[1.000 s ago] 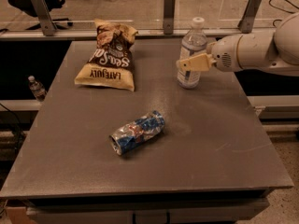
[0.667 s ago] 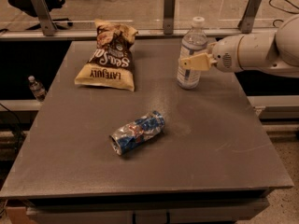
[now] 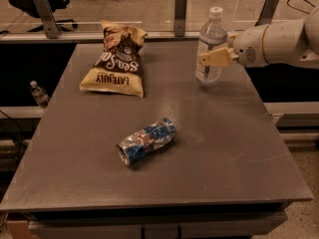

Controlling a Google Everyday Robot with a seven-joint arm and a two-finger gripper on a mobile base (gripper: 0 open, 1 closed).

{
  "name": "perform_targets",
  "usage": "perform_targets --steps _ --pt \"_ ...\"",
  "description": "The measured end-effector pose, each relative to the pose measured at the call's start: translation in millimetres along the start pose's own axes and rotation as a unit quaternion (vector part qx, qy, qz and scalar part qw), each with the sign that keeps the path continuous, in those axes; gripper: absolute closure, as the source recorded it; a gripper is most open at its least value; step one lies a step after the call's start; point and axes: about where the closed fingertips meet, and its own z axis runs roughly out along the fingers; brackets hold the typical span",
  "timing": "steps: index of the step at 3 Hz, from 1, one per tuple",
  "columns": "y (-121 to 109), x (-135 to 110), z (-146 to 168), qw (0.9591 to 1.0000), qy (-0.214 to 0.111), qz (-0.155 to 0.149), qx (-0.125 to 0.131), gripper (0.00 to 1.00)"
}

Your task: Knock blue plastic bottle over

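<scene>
The blue plastic bottle [image 3: 211, 36], clear with a white cap and a pale label, is held upright over the back right of the dark grey table [image 3: 224, 148]. My gripper [image 3: 211, 59], tan-tipped on a white arm that reaches in from the right, points left and overlaps the bottle's right side at label height. It looks to be touching the bottle. The bottle's lower body shows below the gripper.
A brown-and-yellow chip bag [image 3: 117, 59] lies at the back left. A crushed blue-and-silver can [image 3: 146, 140] lies near the table's middle. A small bottle [image 3: 39, 93] stands on a ledge off the left edge. A glass rail with posts [image 3: 181, 11] runs behind the table.
My gripper has stayed at the bottle's label height. The bottle, still upright, has been lifted a little; the bag and can have not moved.
</scene>
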Motion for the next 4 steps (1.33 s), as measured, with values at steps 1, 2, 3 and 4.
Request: perform_targets --steps 1,2,3,4 --pt "-7 -12 -15 0.9978 0.043 -0.049 -0.010 1.00" --pt "-3 -15 -22 0.9842 0.129 -0.119 -0.027 1.00" --pt "10 0 -8 0.9472 0.240 -0.202 -0.067 1.00" --pt "23 23 13 0.8923 0.343 -0.271 -0.112 1.00"
